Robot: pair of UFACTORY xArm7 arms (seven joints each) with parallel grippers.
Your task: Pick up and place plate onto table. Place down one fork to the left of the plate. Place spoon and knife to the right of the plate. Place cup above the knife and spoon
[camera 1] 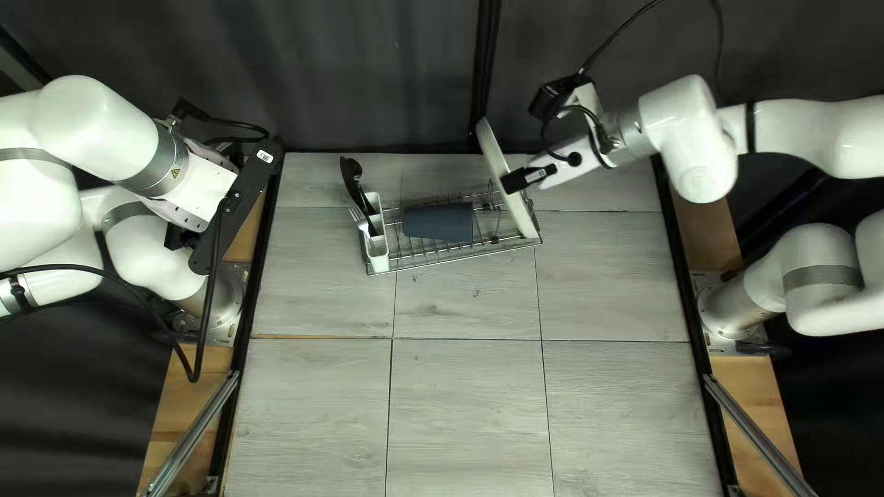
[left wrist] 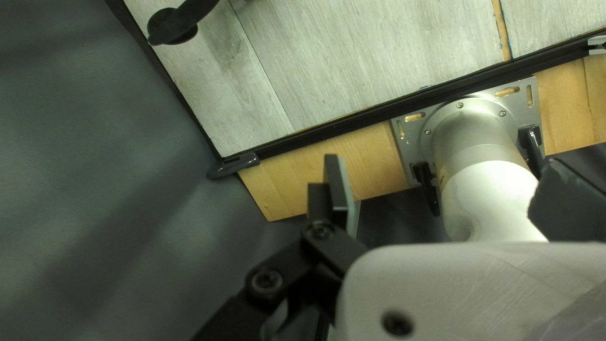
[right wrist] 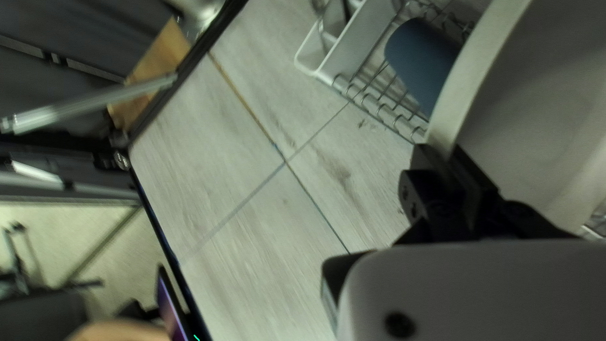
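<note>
Raised white arms are nearest the camera. Out past the table's left edge, my left arm (camera 1: 97,138) carries its gripper (left wrist: 454,189) with the fingers spread wide and nothing between them. From the far right, my right arm (camera 1: 691,138) reaches in, its gripper (right wrist: 447,158) drawn narrow on the plate's rim.

Bare table (camera 1: 470,405) spreads across the near half, room enough for the setting. At the far middle sits the wire rack (camera 1: 460,264). The plate (camera 1: 502,175) leans on edge at the rack's right end, its foot among the wires. Lifting it out looks like the step in hand. I have only a little of the rim, so its weight could make it swivel or slip, and a sideways pull could snag the wires and drag the rack along.

Beside the plate, the blue cup (camera 1: 440,223) lies on its side in the rack; a swinging plate might knock it. At the left end, the white cutlery holder (camera 1: 377,252) keeps a fork (camera 1: 361,221) and a black spoon (camera 1: 351,169) crowded together, so they could tangle when drawn. I can't pick out the knife.
</note>
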